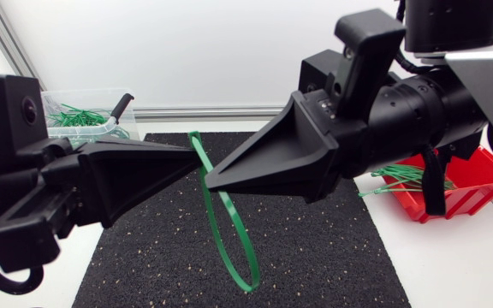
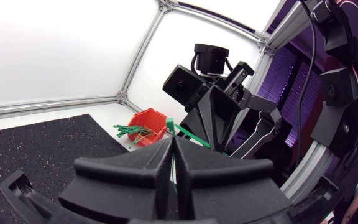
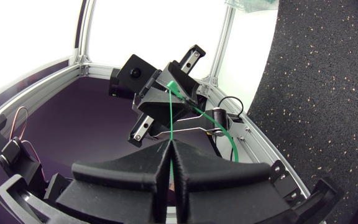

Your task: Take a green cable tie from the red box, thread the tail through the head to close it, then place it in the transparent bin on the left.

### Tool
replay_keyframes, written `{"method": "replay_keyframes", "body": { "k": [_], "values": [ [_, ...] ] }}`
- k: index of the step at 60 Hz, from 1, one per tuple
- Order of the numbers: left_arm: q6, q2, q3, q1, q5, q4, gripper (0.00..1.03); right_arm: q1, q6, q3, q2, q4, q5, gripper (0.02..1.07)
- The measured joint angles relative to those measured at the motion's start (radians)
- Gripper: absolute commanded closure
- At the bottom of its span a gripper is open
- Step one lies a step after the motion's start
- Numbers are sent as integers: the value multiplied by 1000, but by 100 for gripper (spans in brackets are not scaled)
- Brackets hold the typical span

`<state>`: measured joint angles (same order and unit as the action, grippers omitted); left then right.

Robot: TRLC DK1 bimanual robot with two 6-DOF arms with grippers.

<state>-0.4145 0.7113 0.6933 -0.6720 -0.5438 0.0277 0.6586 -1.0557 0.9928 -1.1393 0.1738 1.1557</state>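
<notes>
The step in hand looked to be the threading. The left gripper (image 1: 192, 159) and the right gripper (image 1: 213, 178) met tip to tip above the middle of the black mat (image 1: 315, 257). Each was clamped on the green cable tie (image 1: 245, 285), whose loop hung down below them. To do it well, one gripper should hold the head steady while the other feeds the tail straight into the slot, in short pulls and with no twist in the strap. The right one should then let go before the left carries the tie to the transparent bin (image 1: 88, 91) at the far left corner of the desk (image 1: 452, 265). Whether the tail had already entered the head I could not tell, though the head showed clear of the fingertips.

Only the head view showed the whole loop, the bin and the red box (image 1: 478, 184) near the desk's right edge together. The left wrist view showed the strap pinched between its own fingers. The right wrist view showed the strap running from its own pressed-together fingers straight to the left gripper ahead. The head view hid both of these grip details.
</notes>
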Motion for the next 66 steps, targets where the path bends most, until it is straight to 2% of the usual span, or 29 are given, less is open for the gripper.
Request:
{"method": "replay_keyframes", "body": {
  "k": [22, 37, 47, 61, 66],
  "values": [
    [19, -7, 0, -4, 6, 0, 100, -6, 0, -5, -6, -18, 0, 101],
    [141, -21, -29, -135, 214, -1, 100, -5, 0, -6, -13, -18, 5, 101],
    [203, -44, -53, -194, 300, -4, 100, -5, 0, -6, -13, -18, 5, 101],
    [245, -70, -53, -237, 361, -1, 100, 0, 0, -6, -26, -16, 4, 101],
    [264, -70, -53, -269, 408, -1, 100, 0, 0, -6, -30, -14, 5, 101]
  ]
}}
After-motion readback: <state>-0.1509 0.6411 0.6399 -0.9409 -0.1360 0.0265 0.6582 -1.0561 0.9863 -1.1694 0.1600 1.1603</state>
